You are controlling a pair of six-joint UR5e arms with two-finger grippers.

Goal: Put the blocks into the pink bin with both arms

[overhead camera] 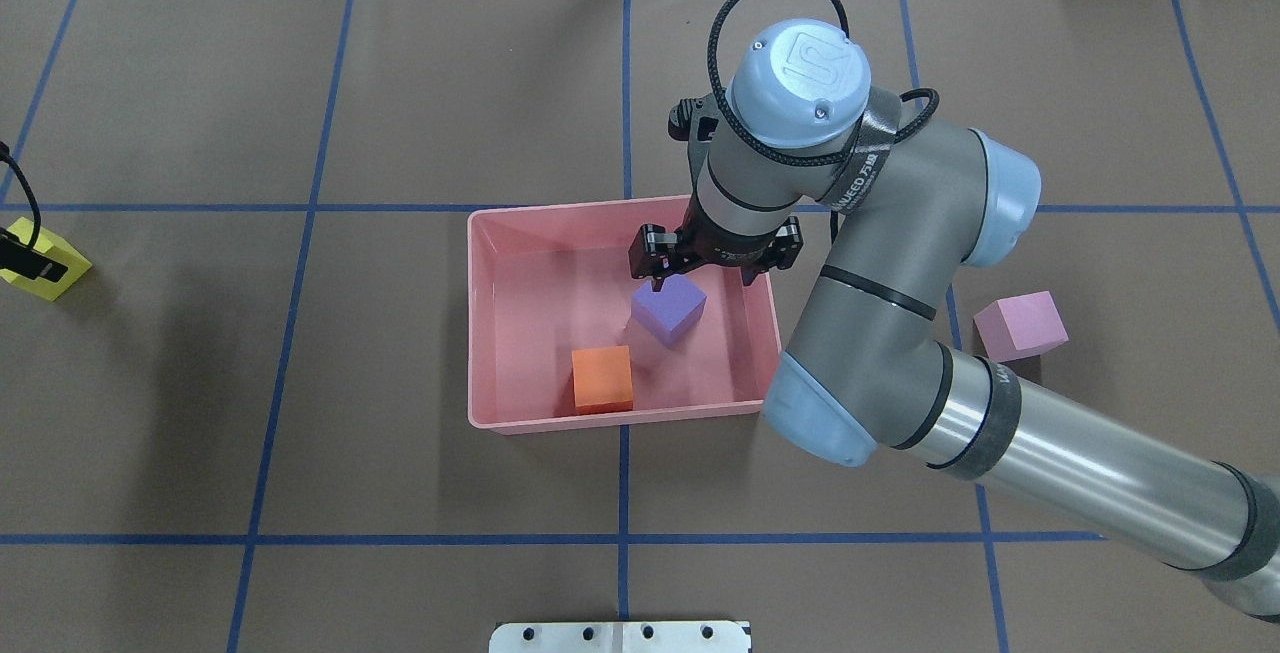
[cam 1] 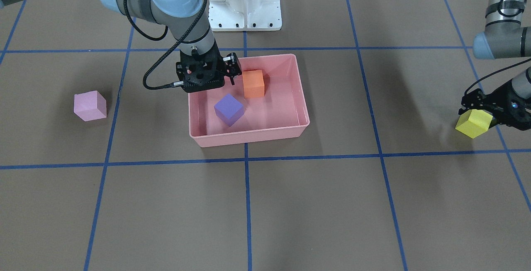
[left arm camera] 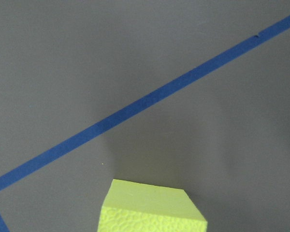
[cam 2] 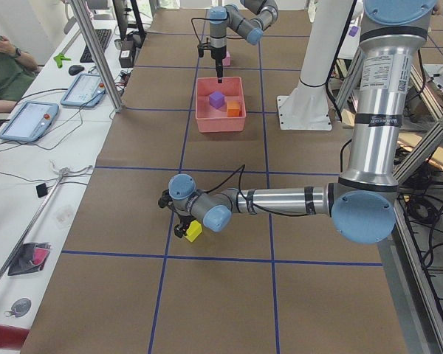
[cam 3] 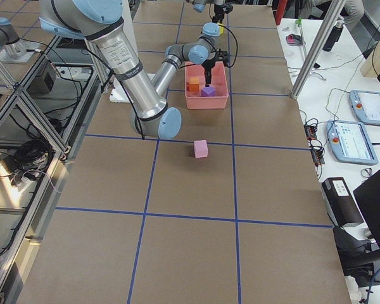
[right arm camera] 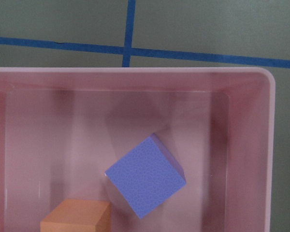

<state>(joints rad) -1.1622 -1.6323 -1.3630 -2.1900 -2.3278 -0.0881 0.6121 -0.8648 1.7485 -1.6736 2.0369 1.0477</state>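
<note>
The pink bin point(overhead camera: 471, 323) sits mid-bench: smooth, slightly shiny plastic with low sloping walls, rounded corners and a thin rim. From overhead, its long side runs left to right, parallel to the blue tape point(overhead camera: 310, 207) gridded over the matte brown bench point(overhead camera: 400, 83).

Two foam-looking matte cubes are already inside. The orange block point(overhead camera: 602, 379) is squared up against the wall nearest the robot. The purple block point(overhead camera: 668, 310) is twisted diagonally to the walls, and its faces show a fine pebbly texture in the right wrist view.

The right tool point(overhead camera: 703, 281) hangs straight down just above the purple one, fingers spread and holding nothing. The light pink block point(overhead camera: 1020, 325) is out on the bench on the robot's right, well clear of the bin and slightly rotated.

Way off on the robot's left, the left tool point(cam 1: 478, 116) is open over the yellow block point(cam 1: 473, 123), which sits corner-on to the tape.

The only readable writing is the embossed "UR" logo on the light-blue joint cap point(overhead camera: 798, 83) – the white strap lettering below it is too small to make out.
</note>
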